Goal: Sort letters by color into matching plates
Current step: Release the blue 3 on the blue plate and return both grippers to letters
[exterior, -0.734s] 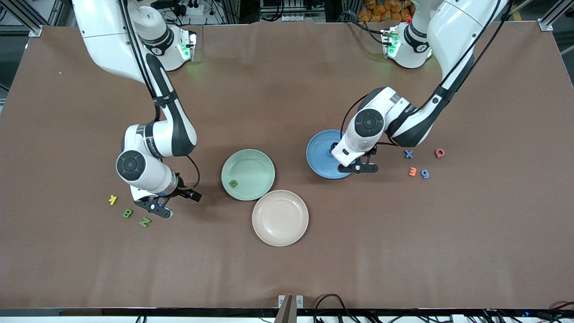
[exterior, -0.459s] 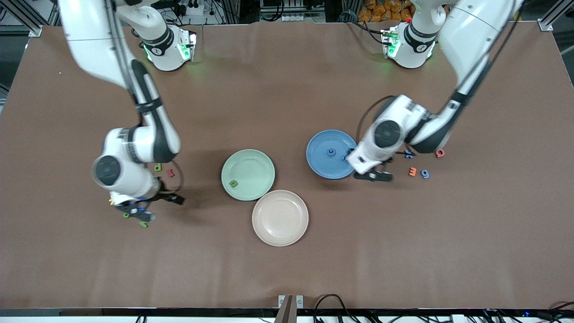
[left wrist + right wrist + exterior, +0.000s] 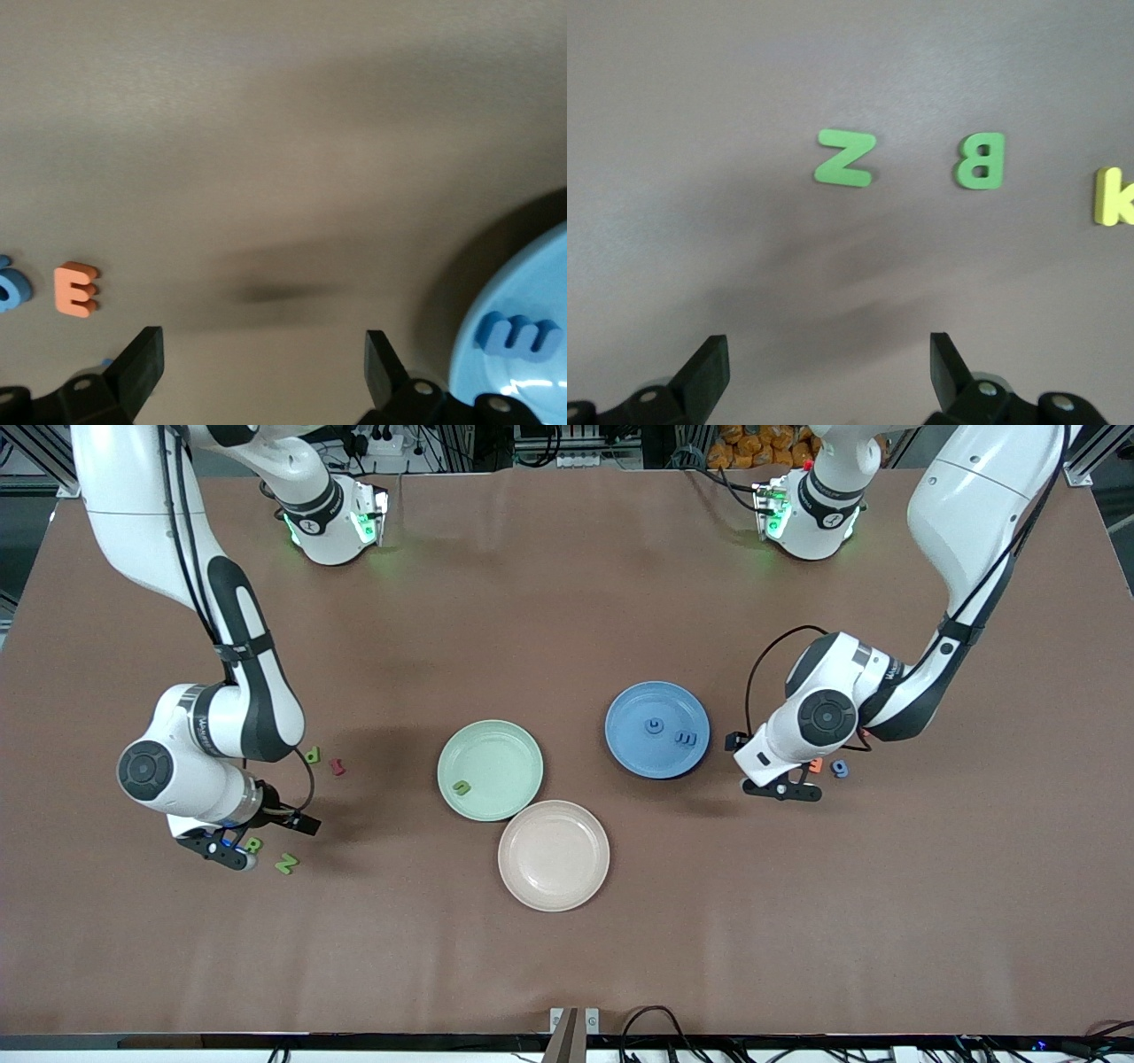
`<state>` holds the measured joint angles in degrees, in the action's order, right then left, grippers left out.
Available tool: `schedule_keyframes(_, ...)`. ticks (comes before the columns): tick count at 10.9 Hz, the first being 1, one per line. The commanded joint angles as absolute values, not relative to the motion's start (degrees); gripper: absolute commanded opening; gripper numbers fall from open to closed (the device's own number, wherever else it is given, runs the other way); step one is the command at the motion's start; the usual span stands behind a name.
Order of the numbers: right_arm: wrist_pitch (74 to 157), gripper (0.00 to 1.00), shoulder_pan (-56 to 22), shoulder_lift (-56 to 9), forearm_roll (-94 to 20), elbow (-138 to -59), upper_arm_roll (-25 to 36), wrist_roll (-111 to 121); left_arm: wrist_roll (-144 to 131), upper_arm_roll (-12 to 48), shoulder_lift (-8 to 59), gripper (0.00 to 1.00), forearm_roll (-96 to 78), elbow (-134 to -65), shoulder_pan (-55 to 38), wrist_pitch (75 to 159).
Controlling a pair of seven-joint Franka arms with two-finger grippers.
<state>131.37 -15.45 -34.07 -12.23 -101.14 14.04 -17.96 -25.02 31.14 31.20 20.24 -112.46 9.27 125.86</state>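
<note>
Parts of the scene are covered: the right gripper (image 3: 226,852) hangs low over the green B (image 3: 980,160), hiding a small part of it in the front view, with the green Z (image 3: 285,863) just beside it and a yellow k (image 3: 1114,196) cut off at the right wrist view's edge. Its jaws stand open and empty. The left gripper (image 3: 781,789), jaws also open and empty, is over bare desk (image 3: 797,921) between the blue plate (image 3: 633,757) and an orange E (image 3: 76,289); its wrist hides the letters nearby. The blue plate holds two blue letters (image 3: 686,738). The green plate (image 3: 509,753) holds one green letter (image 3: 461,786), touching a beige plate (image 3: 554,856).
</note>
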Motion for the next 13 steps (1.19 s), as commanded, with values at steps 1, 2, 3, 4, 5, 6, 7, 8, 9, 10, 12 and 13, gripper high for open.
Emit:
schedule_keyframes(1,131.0,1.0,-15.2,-34.3,-11.7,-100.3,13.9,-18.7,-24.8,31.3,30.3,1.0,21.6,-113.5,9.7,125.9)
schedule_keyframes(2,131.0,1.0,-15.3,-34.2,-11.6,-100.3,13.9,-18.6,-23.6,31.2,30.2,1.0,21.6,-113.9,9.8,125.9)
schedule_keyframes(3,131.0,1.0,-15.2,-33.9,-11.5,-100.2,14.0,-17.3,-22.4,30.7,30.0,1.0,21.5,-114.5,9.8,125.9)
schedule_keyframes(4,131.0,1.0,-14.9,-33.8,-11.5,-100.1,14.2,-14.4,-21.3,29.1,29.6,1.0,21.6,-115.4,9.8,125.9)
schedule_keyframes(5,131.0,1.0,-14.9,-33.7,-11.5,-99.9,14.4,-11.5,-20.0,28.5,29.3,1.0,21.6,-116.1,9.8,125.9)
schedule_keyframes(6,131.0,1.0,-14.9,-33.6,-11.5,-99.8,14.9,-10.5,-19.4,27.8,29.1,1.0,21.6,-116.6,9.8,125.9)
schedule_keyframes(7,130.8,1.0,-15.0,-33.6,-11.4,-99.1,15.1,-9.9,-19.4,27.5,28.9,1.0,21.6,-116.8,9.8,125.9)
schedule_keyframes(8,129.5,1.0,-15.1,-33.6,-11.4,-98.1,15.1,-9.2,-19.3,26.7,28.2,1.0,21.6,-117.2,9.8,125.9)
schedule_keyframes(9,125.7,1.0,-15.1,-33.3,-11.1,-95.8,15.3,-9.2,-19.2,26.3,27.6,1.0,21.7,-117.8,9.8,125.9)
schedule_keyframes(10,119.9,1.0,-15.2,-33.1,-9.1,-92.1,15.2,-9.2,-18.5,26.0,26.9,1.0,21.6,-118.6,10.0,125.9)
schedule_keyframes(12,112.9,1.0,-15.3,-33.0,-6.5,-88.5,15.2,-9.2,-16.1,25.8,25.6,1.0,21.7,-121.0,11.9,126.3)
schedule_keyframes(13,112.5,1.0,-15.3,-32.8,-6.4,-88.2,15.2,-9.1,-14.2,25.6,24.4,1.0,21.7,-122.6,12.8,126.6)
